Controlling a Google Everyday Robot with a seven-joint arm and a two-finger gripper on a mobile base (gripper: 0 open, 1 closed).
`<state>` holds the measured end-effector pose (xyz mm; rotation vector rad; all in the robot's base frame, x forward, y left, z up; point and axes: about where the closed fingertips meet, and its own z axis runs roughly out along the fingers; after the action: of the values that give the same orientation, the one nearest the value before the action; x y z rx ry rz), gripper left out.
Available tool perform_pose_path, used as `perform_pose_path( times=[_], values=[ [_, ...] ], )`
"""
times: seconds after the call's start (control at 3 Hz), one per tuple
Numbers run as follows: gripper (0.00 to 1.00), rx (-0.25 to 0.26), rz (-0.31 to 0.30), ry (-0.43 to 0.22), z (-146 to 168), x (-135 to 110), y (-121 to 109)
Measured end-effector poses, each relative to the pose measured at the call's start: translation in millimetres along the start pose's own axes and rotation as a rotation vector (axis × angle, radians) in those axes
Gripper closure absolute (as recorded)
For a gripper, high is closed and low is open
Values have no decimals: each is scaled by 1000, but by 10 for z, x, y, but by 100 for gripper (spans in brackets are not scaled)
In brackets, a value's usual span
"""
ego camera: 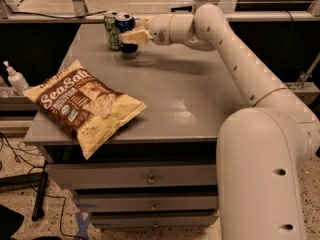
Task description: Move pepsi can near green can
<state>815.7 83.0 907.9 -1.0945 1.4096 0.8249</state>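
The green can (111, 31) stands upright at the far left of the grey table (200, 99). The dark blue pepsi can (125, 29) stands right beside it on its right, touching or nearly touching. My gripper (131, 34) is at the far end of the long white arm, shut on the pepsi can, with a pale finger (133, 36) across the can's front. The can's base is at the tabletop or just above it; I cannot tell which.
A brown and yellow Sea Salt chip bag (82, 105) lies at the front left, overhanging the table edge. A white pump bottle (14, 78) stands on a shelf at left. Drawers (150, 179) are below the tabletop. A railing runs behind the table.
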Motion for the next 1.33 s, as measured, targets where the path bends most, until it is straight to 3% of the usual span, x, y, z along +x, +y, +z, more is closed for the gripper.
perform_pose_path(
  times=[0.33, 1.33],
  values=[
    [83, -9, 19, 10, 23, 70, 24],
    [12, -38, 50, 3, 128, 147, 104]
  ],
)
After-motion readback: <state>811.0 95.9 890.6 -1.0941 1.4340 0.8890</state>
